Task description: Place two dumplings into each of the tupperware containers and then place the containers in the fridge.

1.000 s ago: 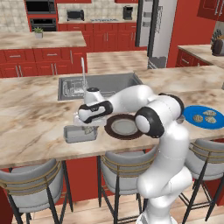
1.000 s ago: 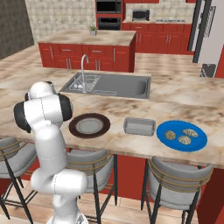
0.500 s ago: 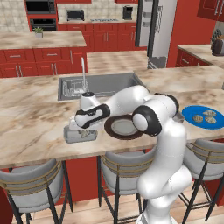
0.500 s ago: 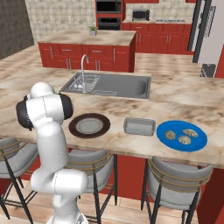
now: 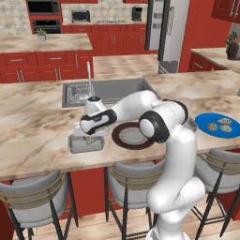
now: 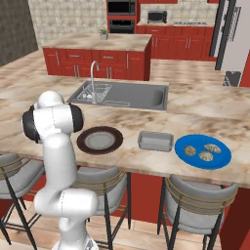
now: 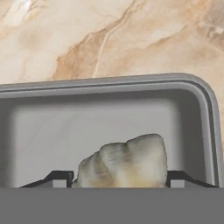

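Observation:
My gripper (image 5: 89, 136) hangs low over a grey tupperware container (image 5: 86, 144) on the counter's left part, shut on a pale crinkled dumpling (image 7: 124, 164). In the hand view the dumpling sits between both fingertips, just above the container's floor and clear of its far wall (image 7: 109, 83). A second tupperware container (image 6: 156, 140) stands empty beside the blue plate (image 6: 201, 164), which carries three dumplings (image 6: 206, 156). The blue plate (image 5: 201, 123) is far right of my arm. The grey fridge (image 5: 166, 28) stands at the back of the kitchen.
A round dark-brown plate (image 5: 131, 136) lies between the two containers. The sink (image 6: 122, 95) with its tap is set into the counter behind it. Stools stand along the counter's front edge.
The hand has come down and slightly left with the dumpling, from above the left container to just inside it. The jaws have kept their width.

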### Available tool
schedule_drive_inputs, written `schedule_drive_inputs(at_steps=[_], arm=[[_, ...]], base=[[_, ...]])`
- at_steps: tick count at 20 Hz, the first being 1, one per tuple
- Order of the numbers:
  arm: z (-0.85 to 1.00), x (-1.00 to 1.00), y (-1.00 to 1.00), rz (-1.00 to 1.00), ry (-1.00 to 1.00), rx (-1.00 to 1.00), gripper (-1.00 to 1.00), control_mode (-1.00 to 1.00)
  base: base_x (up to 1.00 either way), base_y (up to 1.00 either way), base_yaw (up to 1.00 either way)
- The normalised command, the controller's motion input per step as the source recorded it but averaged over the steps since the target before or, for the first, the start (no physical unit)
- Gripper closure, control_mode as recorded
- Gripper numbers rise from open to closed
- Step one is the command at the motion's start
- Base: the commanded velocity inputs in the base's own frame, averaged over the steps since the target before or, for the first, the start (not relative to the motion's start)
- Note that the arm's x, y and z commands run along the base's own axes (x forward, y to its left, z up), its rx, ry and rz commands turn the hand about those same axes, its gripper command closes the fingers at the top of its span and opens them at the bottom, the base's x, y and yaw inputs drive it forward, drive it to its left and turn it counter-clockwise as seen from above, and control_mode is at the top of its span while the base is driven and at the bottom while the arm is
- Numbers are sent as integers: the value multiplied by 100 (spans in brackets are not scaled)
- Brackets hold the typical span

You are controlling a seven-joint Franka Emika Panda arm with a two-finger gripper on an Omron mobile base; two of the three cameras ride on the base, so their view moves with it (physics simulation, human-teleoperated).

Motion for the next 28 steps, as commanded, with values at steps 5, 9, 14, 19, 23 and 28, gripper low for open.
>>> schedule_drive_inputs(at_steps=[5,9,14,19,23,28], arm=[[0,6,0,0,0,0,-100,-100],[0,0,0,0,0,0,-100,-100],[1,0,0,0,0,0,-100,-100],[41,-2,-22,0,0,0,-100,-100],[52,-25,-67,1,-1,0,-100,-100],[15,-55,-100,4,0,0,-100,-100]], base=[[0,0,0],[0,0,0],[0,0,0],[0,0,0],[0,0,0],[0,0,0]])
